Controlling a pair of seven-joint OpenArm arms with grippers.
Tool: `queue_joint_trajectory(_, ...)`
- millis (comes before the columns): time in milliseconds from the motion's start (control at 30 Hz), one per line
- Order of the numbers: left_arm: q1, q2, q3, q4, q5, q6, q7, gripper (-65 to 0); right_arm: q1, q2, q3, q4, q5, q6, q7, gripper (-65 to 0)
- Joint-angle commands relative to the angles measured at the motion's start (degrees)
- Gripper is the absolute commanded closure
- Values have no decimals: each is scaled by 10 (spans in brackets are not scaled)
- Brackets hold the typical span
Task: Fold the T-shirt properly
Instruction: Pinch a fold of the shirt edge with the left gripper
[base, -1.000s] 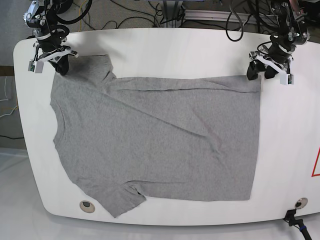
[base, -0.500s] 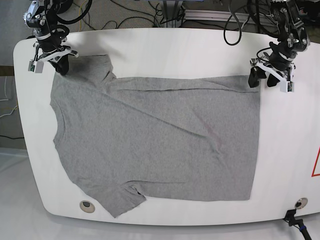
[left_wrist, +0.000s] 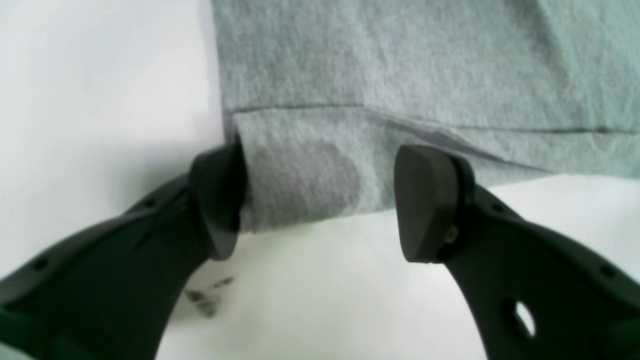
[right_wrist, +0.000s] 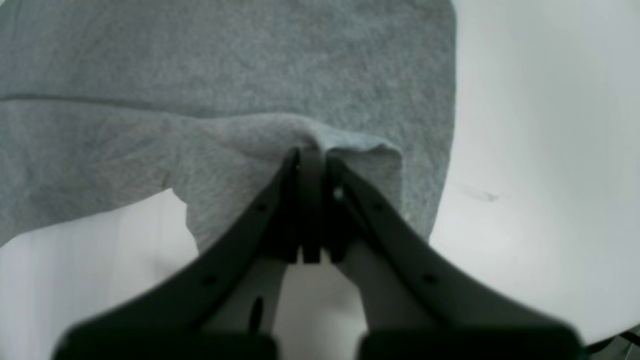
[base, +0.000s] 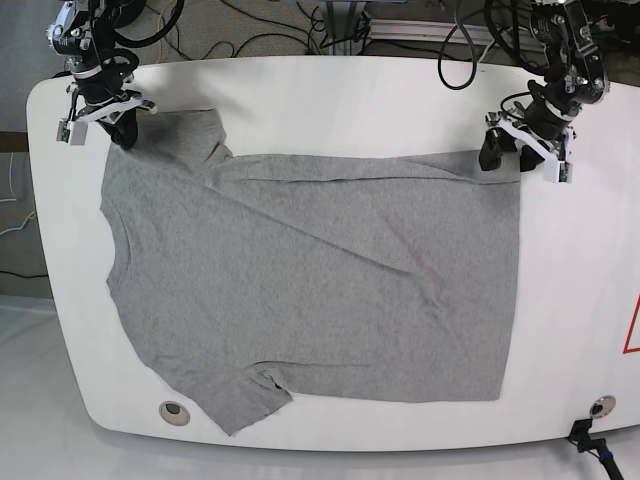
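T-shirt (base: 310, 280): lies spread flat on the white desk (base: 330, 100), covering most of its width; the hem edge runs down the base view's right side, the sleeves sit at that view's left, and a narrow strip along the far edge is already turned over.
Right tool (right_wrist: 311, 165): pinched tight on a small raised peak of the fabric at the far sleeve, at the base view's upper left; the cloth bunches into a little tent around the closed tips.
Left tool (left_wrist: 320, 200): spread wide, straddling the far hem corner; one pad (left_wrist: 220, 200) touches the corner's side edge, the other (left_wrist: 425, 205) stands over the folded strip. It grips nothing yet.
Step in hand: by the look of it, securing both far corners so the far edge can be lifted together for a lengthwise fold.
Next move: the left tool likely needs to settle onto the corner and close on both layers, then both arms lift evenly.
Risk: catching only the top layer would undo the turned strip.
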Motion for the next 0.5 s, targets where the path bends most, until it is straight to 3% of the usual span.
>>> queue_joint_trajectory(0,1,-6,-20,11,-8,-1,-15,-431,-1,6,3,8,7,3,10,-19)
queue_joint_trajectory(167,-1,-3,-43,13,37,-3,-15,-431,-1,6,3,8,7,3,10,-19)
queue_joint_trajectory(400,-2,3,-19,-5,36,-6,-14,-432,-2,6,3,8,7,3,10,-19)
queue_joint_trajectory(467,-3,14,-12,-12,36,-21,-14,-432,-2,6,3,8,7,3,10,-19)
